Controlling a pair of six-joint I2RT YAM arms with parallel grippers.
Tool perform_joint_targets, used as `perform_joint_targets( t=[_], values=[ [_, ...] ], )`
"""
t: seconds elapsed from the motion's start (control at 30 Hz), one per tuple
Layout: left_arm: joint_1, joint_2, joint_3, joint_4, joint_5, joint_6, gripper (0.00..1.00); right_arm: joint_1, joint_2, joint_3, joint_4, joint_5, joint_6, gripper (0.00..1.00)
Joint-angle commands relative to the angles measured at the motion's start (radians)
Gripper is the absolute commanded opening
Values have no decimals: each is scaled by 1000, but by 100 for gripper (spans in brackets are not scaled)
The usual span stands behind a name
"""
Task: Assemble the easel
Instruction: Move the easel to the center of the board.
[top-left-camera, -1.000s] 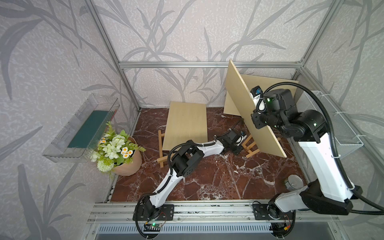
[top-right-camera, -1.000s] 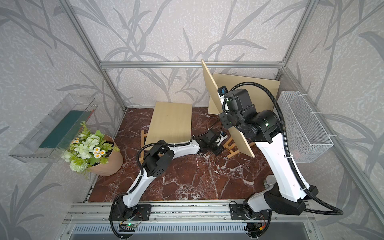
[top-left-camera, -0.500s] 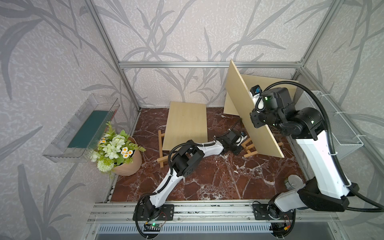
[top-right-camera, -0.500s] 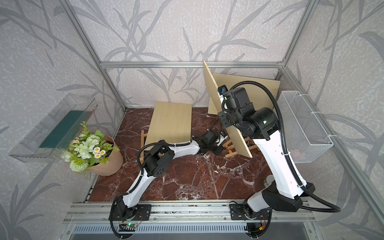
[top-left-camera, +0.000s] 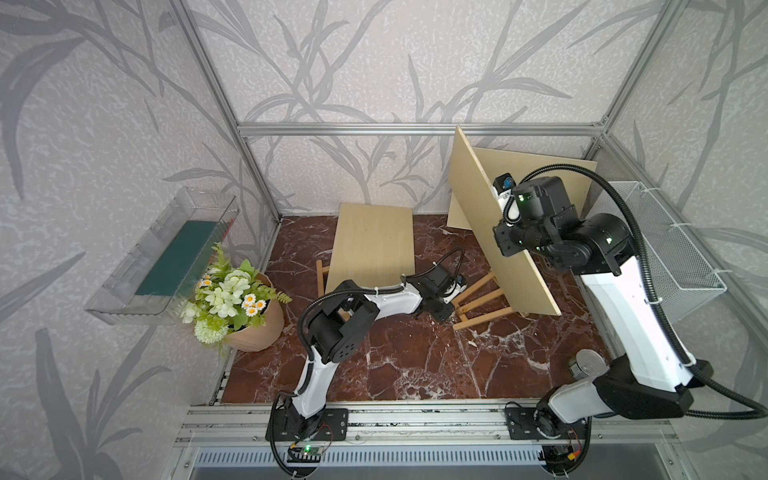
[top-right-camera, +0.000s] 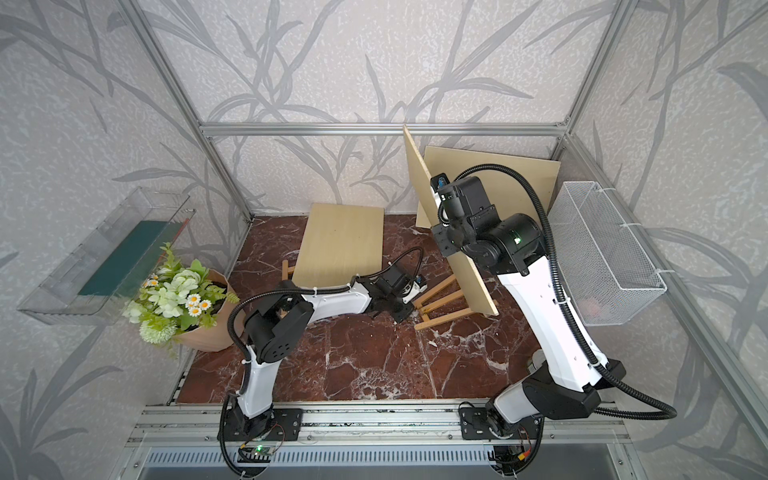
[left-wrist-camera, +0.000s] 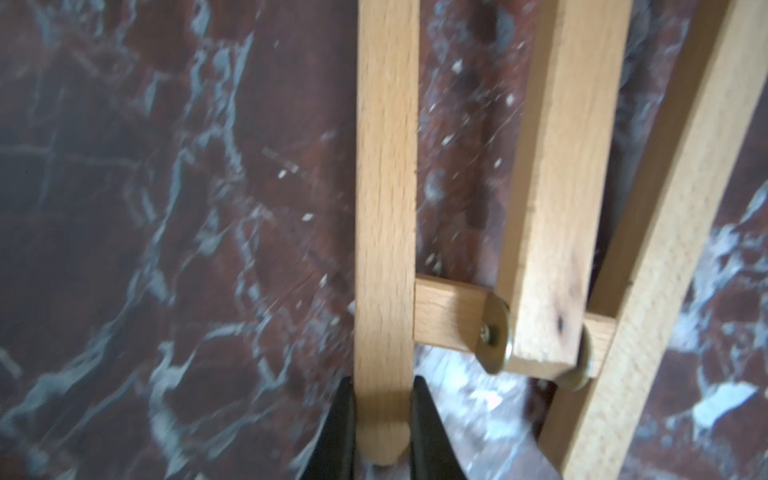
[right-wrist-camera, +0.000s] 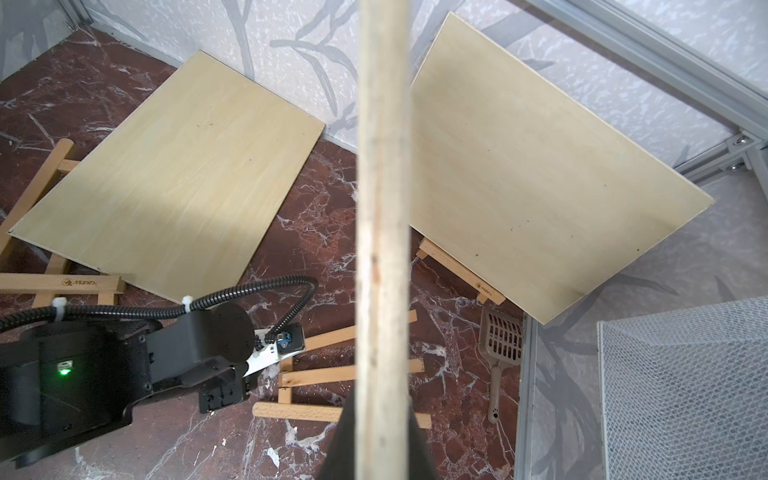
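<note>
A folded wooden easel lies flat on the marble floor, right of centre. My left gripper is shut on the rounded end of one outer easel leg, with a black finger pressed against each side; in both top views it sits low at that end. My right gripper is shut on the upper edge of a pale wooden board, seen edge-on. In both top views the board hangs tilted above the far part of the easel.
Another board lies on another easel at back centre. One more board leans on the back wall. A flower pot and clear tray stand left, a wire basket right. A can and scoop lie by the right arm.
My left gripper has closed onto the easel leg. My right arm has held the board nearly still.
</note>
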Motion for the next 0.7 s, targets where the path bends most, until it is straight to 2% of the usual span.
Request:
perform_joint_targets(
  t=[0.0,0.07,0.1,0.17,0.27,0.4,0.53,0.67],
  values=[
    [42,-28,-35,-194,-61,42,30,-10,-1,34,208,11,-9,0],
    [47,-64,-11,-234,-64,55,63,-15,18,48,203,-1,-15,0],
    [46,-80,3,-257,-65,65,71,-19,25,57,196,-6,-17,0],
    [45,-128,29,-307,-57,63,77,-35,42,80,179,-20,-10,0],
    [40,-209,17,-323,57,78,77,-54,55,86,174,-55,-4,0],
    [-1,-229,37,-257,105,71,71,-71,80,92,155,-85,2,0],
    [-39,-141,120,-190,111,62,63,-143,126,200,76,-126,41,0],
    [-68,-36,231,-198,116,66,53,-185,140,281,38,-97,50,0]
  ],
)
